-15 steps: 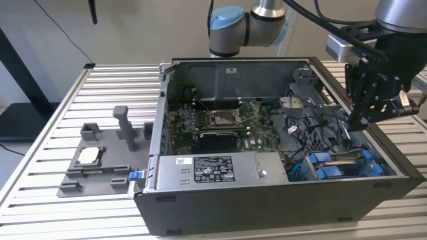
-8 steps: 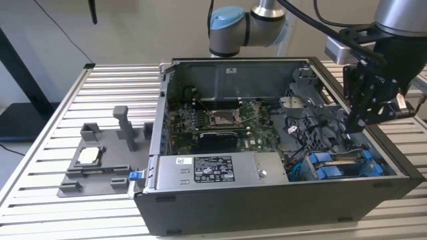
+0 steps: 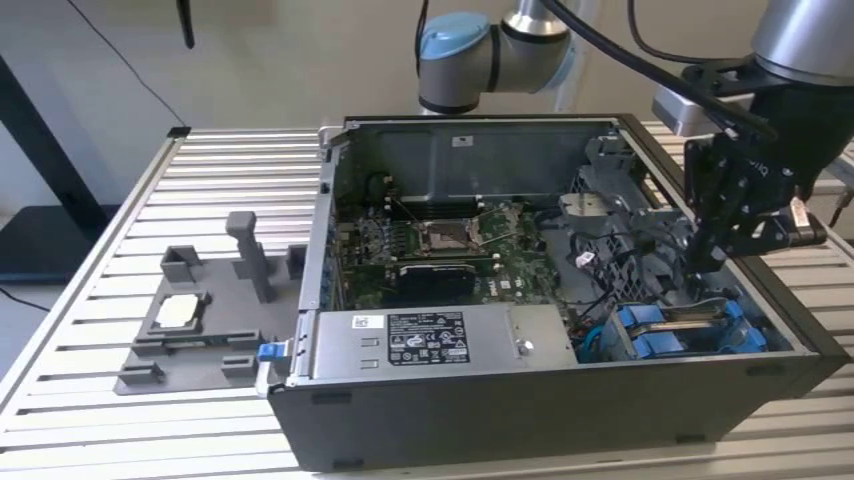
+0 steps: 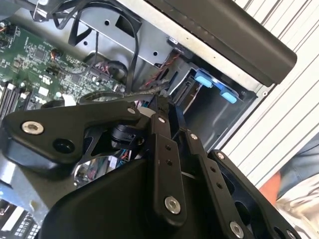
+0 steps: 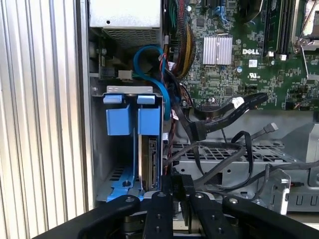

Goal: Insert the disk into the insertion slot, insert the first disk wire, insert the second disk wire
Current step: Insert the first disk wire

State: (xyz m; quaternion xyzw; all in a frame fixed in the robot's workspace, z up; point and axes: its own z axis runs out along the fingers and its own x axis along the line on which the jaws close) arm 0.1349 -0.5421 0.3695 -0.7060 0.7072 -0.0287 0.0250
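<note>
At the exterior view's left the grey fixture (image 3: 200,330) lies well apart, of no concern. Towards the right, inside the computer case (image 3: 534,420), the insertion slot (image 3: 681,330) holds what I take for the disk (image 5: 151,162), edge-on between blue rails. My gripper (image 3: 703,262) hangs just beside it among loose black wires (image 5: 219,149), fingertips (image 5: 185,185) drawn nearly together; whether they pinch a connector I cannot tell. I judge this wire work: keep the plug square, press slowly, and avoid snagging neighbouring cables.
</note>
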